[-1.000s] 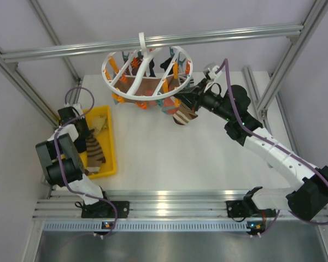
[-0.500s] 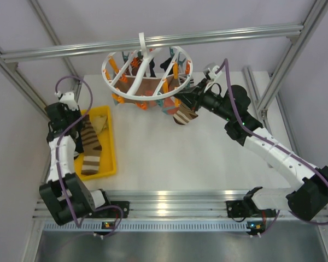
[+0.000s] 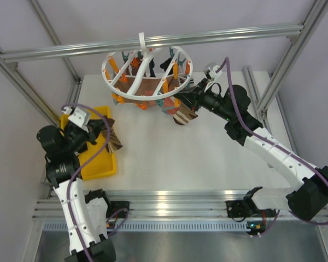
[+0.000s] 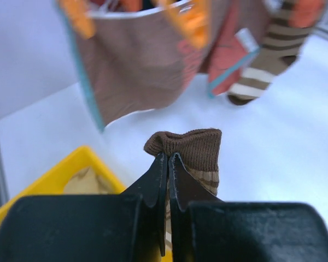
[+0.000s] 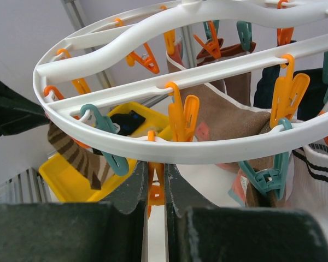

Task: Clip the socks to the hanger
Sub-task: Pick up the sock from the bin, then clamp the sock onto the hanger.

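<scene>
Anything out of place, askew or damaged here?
Nothing stands out. The left claw pinches the striped sock by its cuff near the yellow tray; the right claw is shut on an orange clip under the hanger, where other socks hang.

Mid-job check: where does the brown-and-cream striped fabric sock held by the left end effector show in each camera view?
Top external: brown-and-cream striped fabric sock left of centre, hanging from the left end effector by the yellow plastic tray's right edge.
Left wrist: centre, its cuff pinched in the shut end effector.
Right wrist: lower left, behind the round white plastic hanger's rim.
Shared landmark: the yellow tray, visible in all three.
</scene>
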Controlling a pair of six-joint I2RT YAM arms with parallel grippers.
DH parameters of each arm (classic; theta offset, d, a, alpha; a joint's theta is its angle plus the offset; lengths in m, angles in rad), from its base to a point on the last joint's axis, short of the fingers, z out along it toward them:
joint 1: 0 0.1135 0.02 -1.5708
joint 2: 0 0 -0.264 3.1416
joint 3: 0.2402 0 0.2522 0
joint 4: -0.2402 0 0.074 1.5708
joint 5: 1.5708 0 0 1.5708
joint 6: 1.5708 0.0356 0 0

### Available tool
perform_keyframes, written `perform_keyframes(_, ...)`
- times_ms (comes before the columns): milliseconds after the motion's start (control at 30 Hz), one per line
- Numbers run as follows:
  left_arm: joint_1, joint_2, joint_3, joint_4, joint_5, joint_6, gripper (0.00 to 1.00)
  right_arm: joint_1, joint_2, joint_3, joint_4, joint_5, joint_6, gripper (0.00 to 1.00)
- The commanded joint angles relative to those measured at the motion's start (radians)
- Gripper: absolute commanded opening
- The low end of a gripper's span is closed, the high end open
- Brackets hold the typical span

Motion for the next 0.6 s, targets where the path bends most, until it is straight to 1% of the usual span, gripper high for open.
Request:
perform_keyframes(0, -0.096, -0.043, 0.016, -0.007, 0.19, 0.026, 0.0, -0.007, 0.001, 0.036, -0.063, 0.005, 0.018, 0.0)
perform_keyframes(33, -0.124, -0.046, 0.019, -0.005, 0.184, 0.055, 0.0, -0.007, 0.001, 0.036, -0.061, 0.004, 0.021, 0.0)
perform_keyframes(67, -0.15, -0.045, 0.027, -0.007, 0.146, 0.068, 0.0, -0.007, 0.001, 0.034, -0.057, 0.004, 0.027, 0.0)
perform_keyframes(100, -0.214, -0.036, 0.033, -0.003, 0.113, 0.081, 0.0, -0.007, 0.002, 0.034, -0.057, 0.004, 0.03, 0.0)
perform_keyframes(133, -0.254, -0.005, 0.042, 0.039, 0.078, 0.08, 0.0, -0.009, 0.002, 0.036, -0.055, 0.002, 0.033, 0.0)
perform_keyframes(167, -0.342, 0.019, 0.054, 0.062, -0.018, 0.072, 0.0, -0.006, 0.005, 0.036, -0.054, 0.002, 0.038, 0.0)
perform_keyframes(233, -0.435, 0.11, 0.117, 0.066, -0.095, 0.084, 0.0, -0.009, 0.008, 0.037, -0.054, 0.004, 0.044, 0.0)
perform_keyframes(267, -0.489, 0.136, 0.137, 0.067, -0.164, 0.088, 0.0, -0.007, 0.008, 0.039, -0.055, 0.005, 0.05, 0.0)
perform_keyframes(300, -0.57, 0.159, 0.154, 0.072, -0.184, 0.091, 0.0, -0.007, 0.005, 0.039, -0.058, 0.008, 0.052, 0.0)
perform_keyframes(333, -0.605, 0.186, 0.166, 0.082, -0.203, 0.091, 0.0, -0.007, 0.005, 0.042, -0.061, 0.01, 0.055, 0.0)
perform_keyframes(367, -0.673, 0.191, 0.162, 0.117, -0.218, 0.092, 0.0, -0.007, 0.005, 0.043, -0.063, 0.01, 0.055, 0.0)
perform_keyframes(467, -0.779, 0.175, 0.108, 0.206, -0.315, 0.112, 0.0, -0.007, 0.005, 0.051, -0.06, 0.01, 0.067, 0.0)
perform_keyframes(500, -0.855, 0.164, 0.087, 0.239, -0.351, 0.117, 0.0, -0.007, 0.007, 0.053, -0.06, 0.01, 0.075, 0.0)
perform_keyframes(533, -0.889, 0.152, 0.052, 0.272, -0.419, 0.123, 0.0, -0.007, 0.007, 0.054, -0.058, 0.01, 0.081, 0.0)
perform_keyframes(567, -0.92, 0.151, 0.041, 0.292, -0.45, 0.126, 0.0, -0.007, 0.011, 0.056, -0.055, 0.005, 0.093, 0.0)
